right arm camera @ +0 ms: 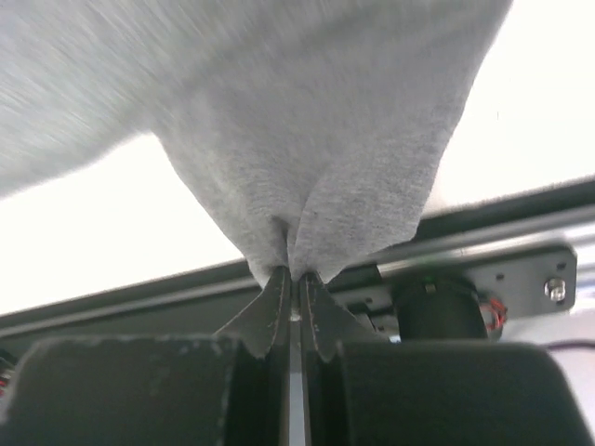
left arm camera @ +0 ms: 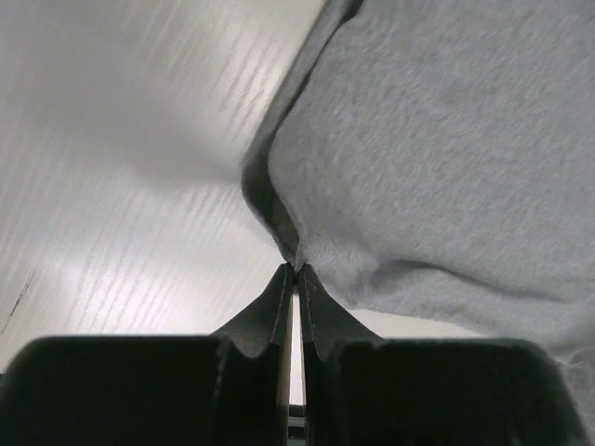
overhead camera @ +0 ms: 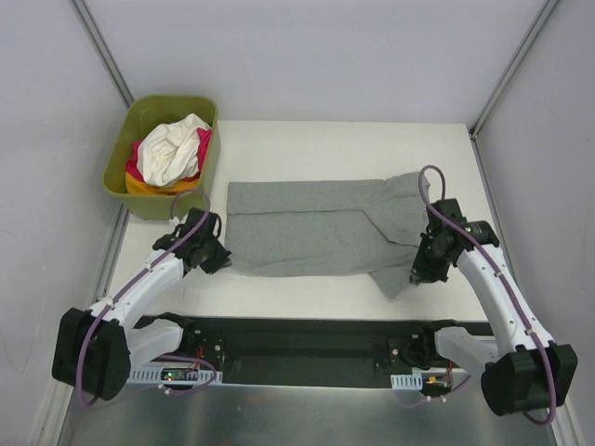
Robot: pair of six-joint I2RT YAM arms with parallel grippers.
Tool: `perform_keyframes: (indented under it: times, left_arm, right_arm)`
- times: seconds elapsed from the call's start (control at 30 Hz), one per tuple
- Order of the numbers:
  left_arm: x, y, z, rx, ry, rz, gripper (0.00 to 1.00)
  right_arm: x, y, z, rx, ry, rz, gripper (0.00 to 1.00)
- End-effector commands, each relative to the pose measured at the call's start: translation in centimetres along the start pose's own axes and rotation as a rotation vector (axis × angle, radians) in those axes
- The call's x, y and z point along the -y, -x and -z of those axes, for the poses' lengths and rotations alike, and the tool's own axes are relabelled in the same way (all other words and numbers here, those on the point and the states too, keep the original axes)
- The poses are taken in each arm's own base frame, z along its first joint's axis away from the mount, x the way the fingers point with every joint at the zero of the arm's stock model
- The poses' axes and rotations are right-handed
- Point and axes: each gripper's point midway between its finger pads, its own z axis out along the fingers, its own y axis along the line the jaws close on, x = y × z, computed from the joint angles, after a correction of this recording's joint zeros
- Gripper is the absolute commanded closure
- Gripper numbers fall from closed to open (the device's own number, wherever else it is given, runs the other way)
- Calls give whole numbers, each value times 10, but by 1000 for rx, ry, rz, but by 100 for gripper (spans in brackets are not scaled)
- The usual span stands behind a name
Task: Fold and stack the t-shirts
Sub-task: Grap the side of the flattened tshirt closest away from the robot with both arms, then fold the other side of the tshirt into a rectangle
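- The grey t-shirt (overhead camera: 316, 228) lies across the middle of the bench (overhead camera: 307, 139), bunched up at its 3 o'clock end.
- The left jaws are clenched on its edge at 9 o'clock, the right jaws on the cloth at 3 o'clock.
- To fold it well, I think both arms should lift together and carry the near edge toward 12 o'clock.
- Pull gently sideways so the cloth goes flat but does not slip out.

No readable text, label, brand, number or sign on anything in view.
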Motion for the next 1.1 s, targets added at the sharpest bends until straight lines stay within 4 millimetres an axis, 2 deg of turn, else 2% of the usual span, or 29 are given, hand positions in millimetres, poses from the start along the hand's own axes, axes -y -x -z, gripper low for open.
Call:
perform_keyframes:
  times: [0.0, 0.03, 0.07, 0.13, 0.17, 0.23, 0.3, 0.4, 0.47, 0.5, 0.63, 0.83, 0.93, 0.97, 1.0, 1.07]
  left_arm:
    - [24, 28, 3, 46, 7, -23, 100]
    - [25, 32, 3, 56, 16, -21, 100]
    - [33, 39, 5, 71, 6, -22, 100]
    - [38, 46, 3, 80, 18, -30, 100]
    - [47, 53, 6, 96, 6, -31, 100]
    - [49, 60, 5, 117, 21, -27, 100]
    - [51, 71, 4, 143, 34, -10, 100]
    - [54, 81, 2, 159, 46, 8, 100]
    - [59, 89, 4, 177, 46, 17, 100]
    - [60, 90, 0, 174, 57, 18, 100]
    - [75, 107, 1, 207, 53, 9, 100]
    - [84, 129, -5, 261, 90, 11, 100]
    - [93, 138, -10, 271, 98, -2, 100]
    - [93, 138, -16, 262, 112, -6, 100]
    - [95, 139, -19, 256, 114, -8, 100]
    - [98, 141, -26, 248, 125, -12, 100]
  right_arm:
    - [-25, 62, 19, 141, 68, 34, 99]
    - [-28, 70, 21, 153, 75, 41, 99]
    - [-37, 87, 25, 181, 91, 39, 99]
    - [-43, 104, 29, 209, 101, 40, 100]
    - [-53, 116, 36, 225, 146, 32, 99]
    - [-61, 132, 35, 233, 158, 26, 99]
    - [-71, 157, 42, 285, 183, 9, 99]
    - [-77, 186, 55, 347, 190, -4, 99]
    - [-79, 199, 52, 350, 182, -8, 99]
    - [-81, 208, 57, 369, 187, -9, 99]
    - [-90, 229, 49, 362, 189, 29, 100]
    - [-90, 253, 41, 375, 156, 29, 99]
    - [-94, 267, 35, 374, 151, 33, 99]
    - [-97, 274, 39, 391, 158, 33, 99]
    - [-98, 277, 30, 370, 149, 33, 99]
    - [-101, 285, 23, 375, 150, 39, 97]
